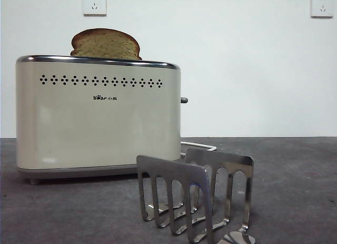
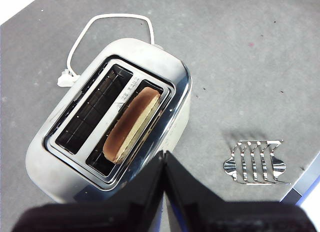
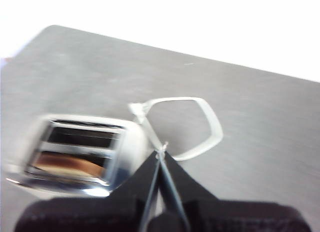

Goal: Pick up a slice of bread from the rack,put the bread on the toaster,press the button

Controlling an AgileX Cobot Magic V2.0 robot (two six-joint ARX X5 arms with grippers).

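Observation:
The cream toaster [image 1: 97, 123] stands at the left in the front view. The slice of bread [image 1: 106, 44] sticks up out of its top, upright in one slot [image 2: 131, 126]; the other slot is empty. At the toaster's narrow right end the small dark button [image 1: 184, 100] juts out. The steel rack [image 1: 196, 196] stands empty in front of the toaster, to the right [image 2: 256, 162]. My left gripper [image 2: 164, 156] hovers high over the toaster's edge, shut and holding nothing. My right gripper [image 3: 160, 153] is shut too, above the toaster's [image 3: 75, 152] cord end in a blurred picture. Neither gripper shows in the front view.
A white power cord [image 2: 111, 20] loops on the table behind the toaster, ending in a plug [image 2: 65, 79]; it also shows as a loop [image 3: 186, 126] beyond my right gripper. Two wall sockets [image 1: 95, 2] [image 1: 321, 5] are on the back wall. The table's edge [image 2: 300, 189] runs near the rack.

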